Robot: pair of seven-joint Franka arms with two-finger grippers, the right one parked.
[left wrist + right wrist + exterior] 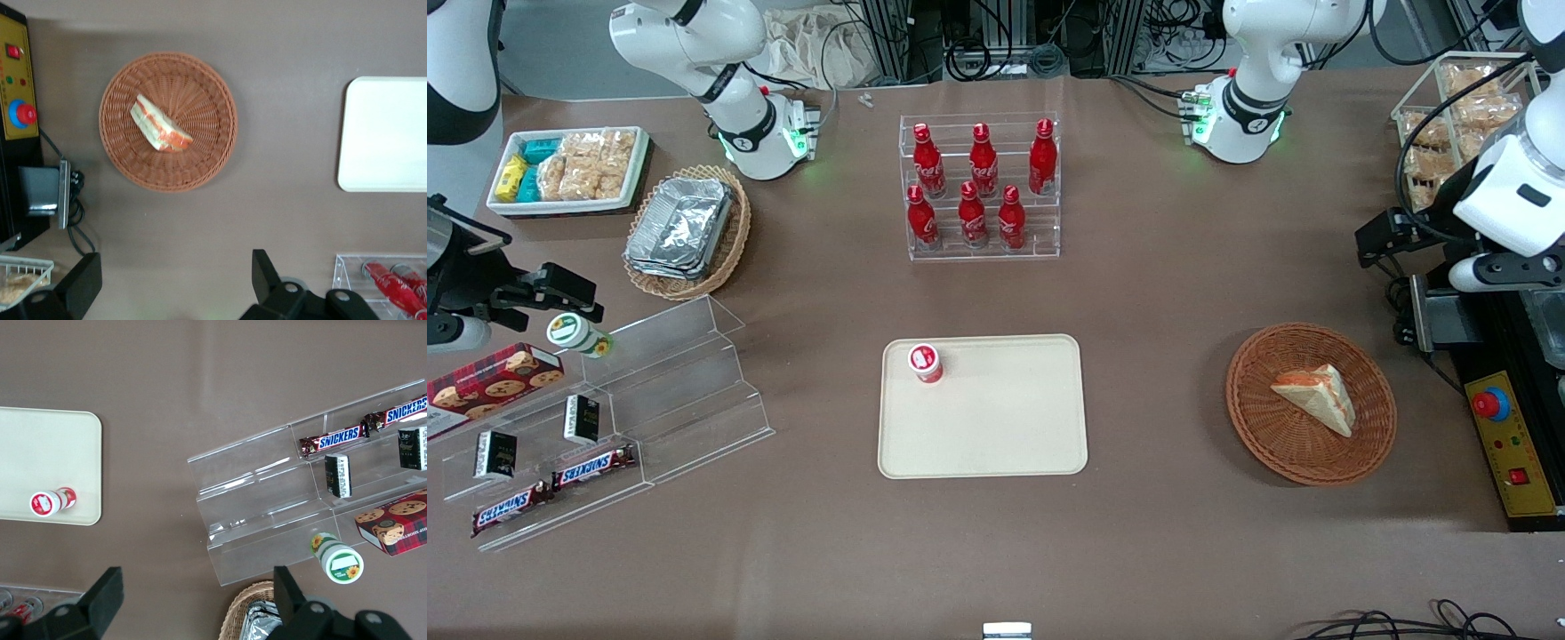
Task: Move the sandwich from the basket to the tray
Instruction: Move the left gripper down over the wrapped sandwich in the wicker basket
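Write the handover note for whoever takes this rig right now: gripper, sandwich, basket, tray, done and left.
Gripper: open, holding nothing, hanging above the bare table beside the basket, toward the working arm's end.
Sandwich: lying in the basket, untouched.
Tray: mid-table, nearer the front camera than the bottle rack; a small red-and-white cup stands in one corner, the rest is free.
Done: nothing yet.
Left: bring the gripper over the basket, grasp the sandwich, lift, carry to the tray, set it down clear of the cup.

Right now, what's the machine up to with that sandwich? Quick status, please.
Tool open, empty, high above the table, short of the basket. Sandwich in basket, untouched. Tray holds a small red cup; path clear.
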